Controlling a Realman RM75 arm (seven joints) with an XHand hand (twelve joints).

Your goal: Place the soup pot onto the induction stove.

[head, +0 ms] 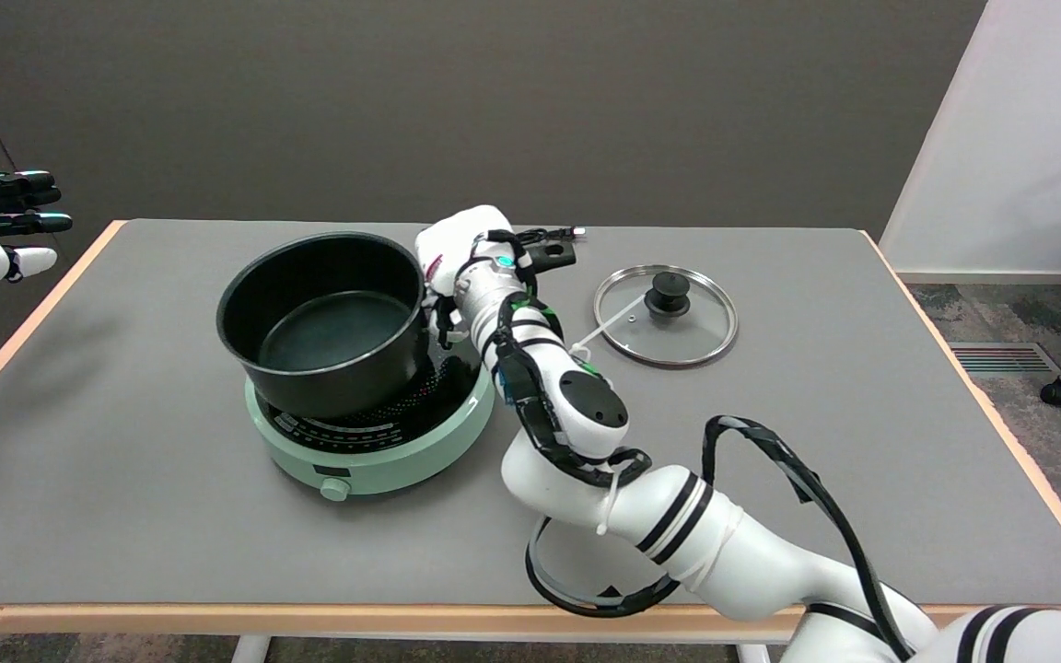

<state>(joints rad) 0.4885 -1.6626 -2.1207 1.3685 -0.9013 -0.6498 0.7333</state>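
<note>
- The black, round, non-stick metal soup pot (323,322) sat over the mint-green round induction stove (369,437), toward its left and back, and appeared slightly tilted; whether its base lay fully flat could not be told.
- The right hand (457,267) was at the pot's right rim, its white back to the camera. The fingers were hidden, so whether it gripped the pot could not be told.
- Risk: if released while off-centre, the pot might rock or slide off the stove's edge.
- The round glass lid (666,315) lay on the grey table (862,460) close to the right arm, within reach of a knock.
</note>
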